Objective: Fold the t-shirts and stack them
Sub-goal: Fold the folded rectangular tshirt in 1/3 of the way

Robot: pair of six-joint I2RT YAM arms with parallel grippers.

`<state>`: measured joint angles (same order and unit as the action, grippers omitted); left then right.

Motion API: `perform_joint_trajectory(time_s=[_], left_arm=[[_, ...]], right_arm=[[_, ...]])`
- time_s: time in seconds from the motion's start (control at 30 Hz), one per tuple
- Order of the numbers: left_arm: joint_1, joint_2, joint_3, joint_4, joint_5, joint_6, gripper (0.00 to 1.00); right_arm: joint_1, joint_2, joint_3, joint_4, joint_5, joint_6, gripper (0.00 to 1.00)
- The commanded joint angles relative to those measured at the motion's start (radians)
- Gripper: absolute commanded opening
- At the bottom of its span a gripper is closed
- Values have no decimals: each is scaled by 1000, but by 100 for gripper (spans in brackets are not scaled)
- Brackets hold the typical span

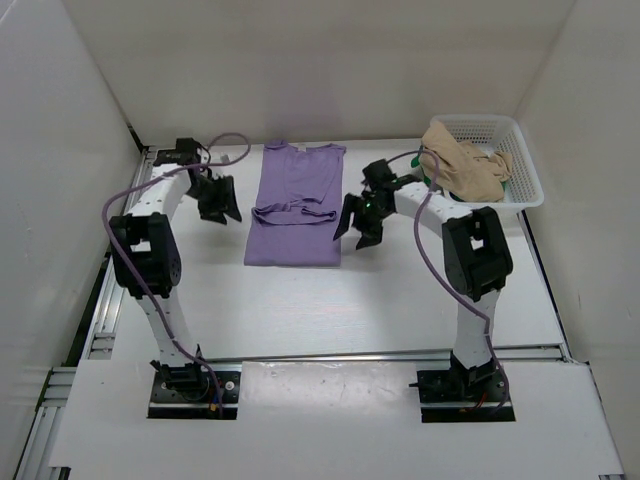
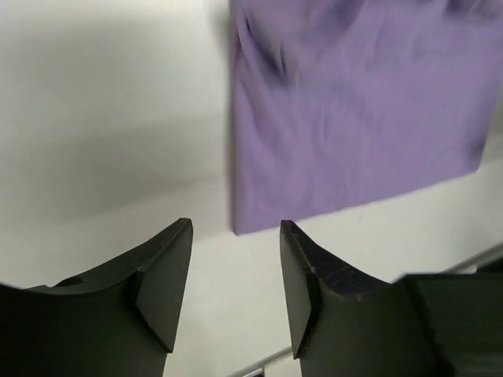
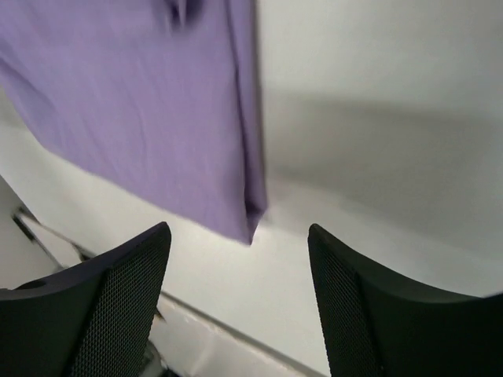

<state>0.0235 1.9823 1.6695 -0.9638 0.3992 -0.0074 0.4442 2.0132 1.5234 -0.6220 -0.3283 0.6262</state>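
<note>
The lavender t-shirt (image 1: 295,205) lies flat in the middle of the table, sleeves folded inward, collar at the far end. My left gripper (image 1: 220,208) hovers just off its left edge, open and holding nothing. My right gripper (image 1: 357,224) hovers off its right edge, also open and holding nothing. In the left wrist view the shirt (image 2: 354,110) fills the upper right beyond my open gripper (image 2: 236,229). In the right wrist view a corner of the shirt (image 3: 157,118) hangs into view above my open gripper (image 3: 240,232). The tan t-shirt (image 1: 468,168) is bunched in the basket, with a sliver of green cloth (image 1: 428,180) beside it.
A white mesh basket (image 1: 515,150) stands at the back right corner. White walls enclose the table on three sides. A metal rail (image 1: 110,300) runs along the table's left edge.
</note>
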Motion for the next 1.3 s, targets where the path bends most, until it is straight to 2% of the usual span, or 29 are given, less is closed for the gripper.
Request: perform_joint_trajectory(time_s=[0.0, 0.13, 0.3, 0.33, 0.4, 0.43, 0.5, 0.53, 0.57, 0.63, 0.83, 1.0, 1.07, 1.13, 1.17, 1.2, 1.27], left_arm=[[-56, 4, -176, -69, 52, 7, 60], [-95, -5, -240, 2, 55, 7, 64], [-96, 6, -251, 63, 30, 7, 65], [-105, 15, -241, 63, 30, 7, 62], [-114, 44, -241, 63, 42, 7, 51], [-114, 55, -214, 63, 43, 7, 40], [-114, 73, -188, 63, 43, 7, 15], [-123, 84, -177, 50, 43, 7, 10], [-123, 84, -177, 40, 43, 7, 10], [-123, 60, -177, 40, 43, 7, 10], [-163, -118, -387, 16, -43, 7, 10], [-286, -232, -514, -107, -100, 7, 10], [-329, -275, -524, -107, -208, 7, 10], [-381, -303, -524, -170, -232, 7, 10], [-395, -313, -524, -185, -255, 7, 13], [-424, -329, -510, -205, -281, 7, 24], [-448, -358, -510, -226, -313, 7, 35]], right_arm=[[65, 21, -68, 31, -54, 24, 75], [88, 48, -89, 83, -66, 69, 74], [88, 68, -100, 114, -66, 92, 57], [88, 68, -100, 123, -66, 102, 47], [88, 68, -100, 136, -66, 102, 37], [88, 79, -100, 136, -66, 113, 25], [79, 79, -100, 136, -78, 113, 12], [79, 79, -100, 136, -89, 113, 7], [79, 79, -100, 136, -98, 113, 0], [79, 59, -118, 136, -98, 103, 0], [80, -54, -244, 78, -107, 20, 0], [116, -212, -417, 41, -87, -14, 0], [140, -276, -477, 41, -87, -14, 0], [168, -323, -554, 41, -87, -14, 0], [178, -332, -574, 41, -98, -14, 0], [189, -332, -589, 41, -98, -14, 3], [208, -355, -627, 41, -89, -14, 8]])
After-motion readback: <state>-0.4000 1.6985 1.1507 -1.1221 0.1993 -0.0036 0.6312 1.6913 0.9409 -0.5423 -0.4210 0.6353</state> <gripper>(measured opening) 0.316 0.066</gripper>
